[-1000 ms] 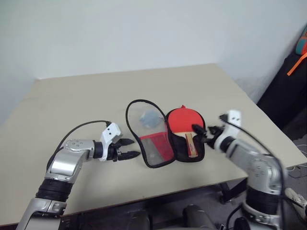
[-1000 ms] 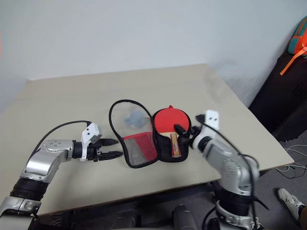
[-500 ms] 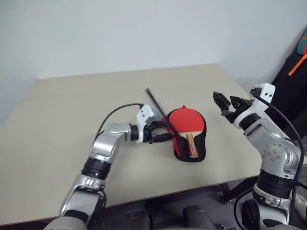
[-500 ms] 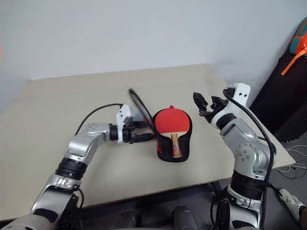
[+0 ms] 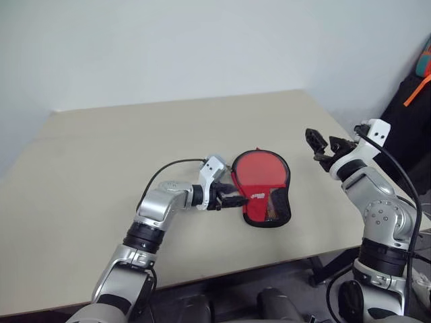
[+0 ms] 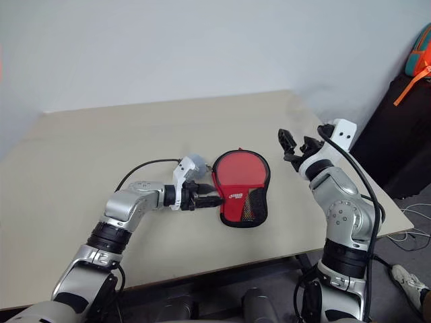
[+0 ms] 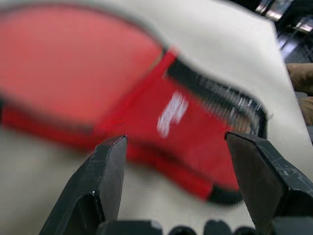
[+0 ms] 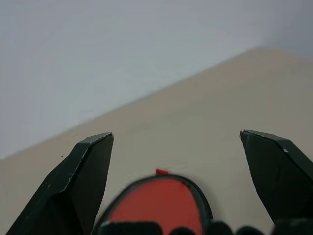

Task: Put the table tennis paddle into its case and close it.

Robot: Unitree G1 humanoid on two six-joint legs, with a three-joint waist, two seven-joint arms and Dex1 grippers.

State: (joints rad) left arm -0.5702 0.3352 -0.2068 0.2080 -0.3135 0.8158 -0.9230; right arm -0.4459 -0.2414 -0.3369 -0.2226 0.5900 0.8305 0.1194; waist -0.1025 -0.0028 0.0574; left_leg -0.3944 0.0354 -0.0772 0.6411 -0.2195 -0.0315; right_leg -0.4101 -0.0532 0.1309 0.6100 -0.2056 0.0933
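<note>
The red case (image 5: 259, 180) lies folded shut on the tan table (image 5: 101, 155), logo side up, with black mesh at its near end. The table tennis paddle is inside under the flap; only a bit of its wooden handle (image 5: 272, 210) shows through the mesh. My left gripper (image 5: 237, 197) is open and low at the case's left edge, and the case (image 7: 161, 103) lies just past its fingers. My right gripper (image 5: 322, 142) is open with nothing in it, raised above the table to the right of the case.
A small grey-blue soft lump (image 6: 195, 160) lies just behind my left wrist. The table's right edge (image 5: 363, 161) runs under my right arm. Dark bags with an orange strap (image 5: 412, 94) stand beyond it on the right.
The case's open flap has swung over and now lies flat on the paddle. My left gripper moved right along with it. My right gripper lifted up and away from the case.
</note>
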